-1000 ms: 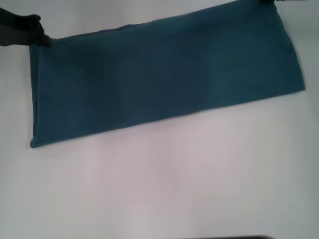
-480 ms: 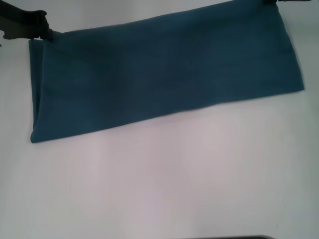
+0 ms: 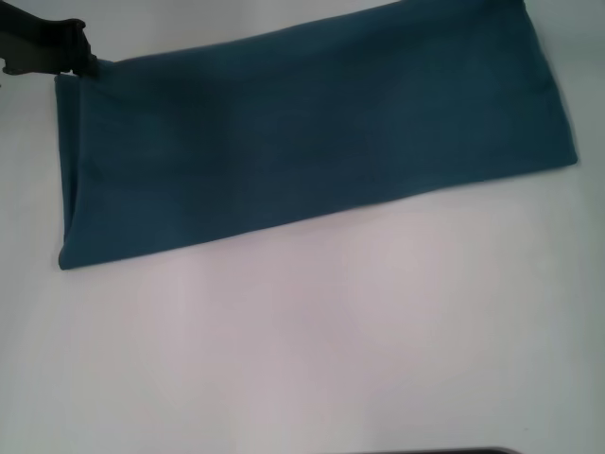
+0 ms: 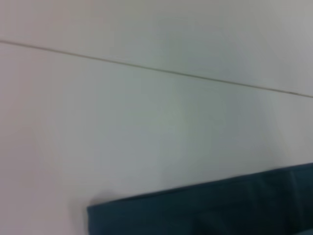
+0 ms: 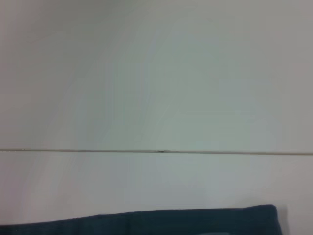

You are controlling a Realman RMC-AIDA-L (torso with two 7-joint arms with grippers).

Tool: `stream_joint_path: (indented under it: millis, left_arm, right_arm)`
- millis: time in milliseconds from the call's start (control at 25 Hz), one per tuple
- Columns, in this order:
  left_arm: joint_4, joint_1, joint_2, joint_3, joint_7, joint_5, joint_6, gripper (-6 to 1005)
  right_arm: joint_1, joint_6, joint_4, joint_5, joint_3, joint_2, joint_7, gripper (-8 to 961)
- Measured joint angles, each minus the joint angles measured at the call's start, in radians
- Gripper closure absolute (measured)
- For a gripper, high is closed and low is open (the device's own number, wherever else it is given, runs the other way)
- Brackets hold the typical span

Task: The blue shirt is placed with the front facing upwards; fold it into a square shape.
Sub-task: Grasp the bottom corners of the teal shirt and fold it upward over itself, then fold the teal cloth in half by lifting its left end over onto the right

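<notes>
Moved since earlier: right gripper still at the far right corner of the shirt, but just out of the head view; left gripper barely shifted from half a second ago.
Table (image 3: 302,359): white, bare across the near half, a thin seam line visible in both wrist views.
Blue shirt (image 3: 312,142): folded into a long band, on the far half of the table, its far edge up off the table, slanting from the near left up toward the far right; plain teal surface upward, no lettering or collar showing; doubled layers visible along the left end. Edge of it also seen low in the left wrist view (image 4: 205,210) and the right wrist view (image 5: 146,223).
Left gripper (image 3: 83,59): dark, at the far left corner of the shirt — touching or just over the cloth edge; cannot tell whether spread, pressed together or pinching the fabric.
Right gripper: out of sight in every view, state unknown.
</notes>
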Motion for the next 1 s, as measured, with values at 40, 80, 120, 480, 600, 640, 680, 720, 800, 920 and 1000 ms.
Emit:
stream_joint_path:
  millis: [40, 80, 120, 480, 600, 640, 680, 720, 800, 920, 1000]
  left_arm:
    - [0.0, 0.0, 0.001, 0.001, -0.012, 0.003, 0.002, 935]
    - [-0.002, 0.002, 0.001, 0.002, -0.025, 0.012, 0.001, 930]
    - [-0.004, 0.003, 0.001, 0.002, -0.036, 0.02, -0.003, 925]
    - [-0.02, 0.021, -0.001, -0.005, -0.082, 0.05, -0.011, 827]
    - [-0.048, 0.031, -0.003, -0.007, -0.082, 0.042, -0.002, 733]
    - [-0.06, 0.036, -0.004, -0.009, -0.08, 0.035, 0.004, 702]
    - [-0.073, 0.043, -0.005, -0.013, -0.076, 0.024, 0.013, 583]
    - [-0.086, 0.051, -0.006, -0.023, -0.068, 0.005, 0.023, 465]
    - [-0.108, 0.067, -0.007, -0.049, -0.039, -0.045, 0.045, 389]
    - [-0.132, 0.11, -0.006, -0.123, 0.046, -0.191, 0.114, 275]
    - [-0.137, 0.144, -0.004, -0.168, 0.1, -0.288, 0.169, 234]
  right_arm:
    - [0.003, -0.002, 0.003, -0.003, -0.001, -0.004, 0.0, 881]
    - [0.008, -0.003, 0.006, -0.011, -0.001, -0.008, 0.001, 880]
    - [0.012, -0.003, 0.01, -0.02, -0.001, -0.011, 0.004, 879]
    - [0.042, -0.004, 0.02, -0.068, 0.006, -0.041, 0.024, 639]
    - [0.042, -0.05, 0.017, -0.04, 0.021, -0.056, 0.017, 488]
    - [0.041, -0.079, 0.016, -0.012, 0.029, -0.064, 0.002, 437]
    - [0.036, -0.109, 0.015, 0.022, 0.039, -0.072, -0.018, 387]
    - [0.028, -0.144, 0.013, 0.069, 0.051, -0.08, -0.043, 352]
    - [0.002, -0.205, 0.006, 0.17, 0.089, -0.091, -0.093, 283]
    - [-0.055, -0.314, -0.015, 0.331, 0.143, -0.103, -0.16, 179]
    - [-0.105, -0.393, -0.031, 0.444, 0.156, -0.107, -0.218, 128]
